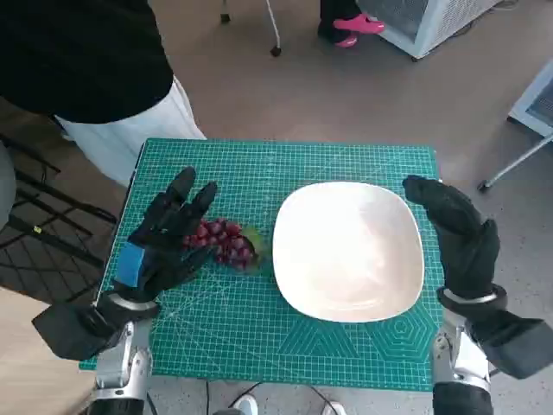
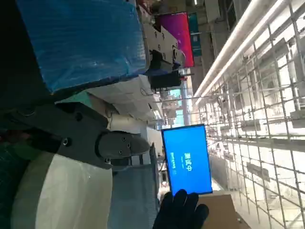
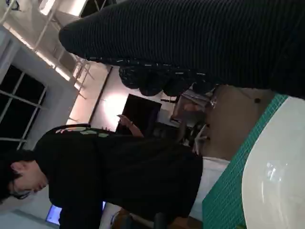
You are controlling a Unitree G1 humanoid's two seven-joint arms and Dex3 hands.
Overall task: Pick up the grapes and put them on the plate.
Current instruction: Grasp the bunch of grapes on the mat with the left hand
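Reach step, pre-grasp. Left hand [image 1: 164, 238] at centre-left of frame, fingers spread, holding nothing, partly over the grapes [image 1: 223, 242], which lie on the surface just left of the plate [image 1: 346, 251]. Right hand [image 1: 458, 238] idle, fingers apart, at plate's right rim. Next: close on the bunch, lift, carry right.

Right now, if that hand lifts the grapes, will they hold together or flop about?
The grapes look like one loose red cluster, so they would probably sag. Being round, single ones could roll off. The left hand should likely grip gently.
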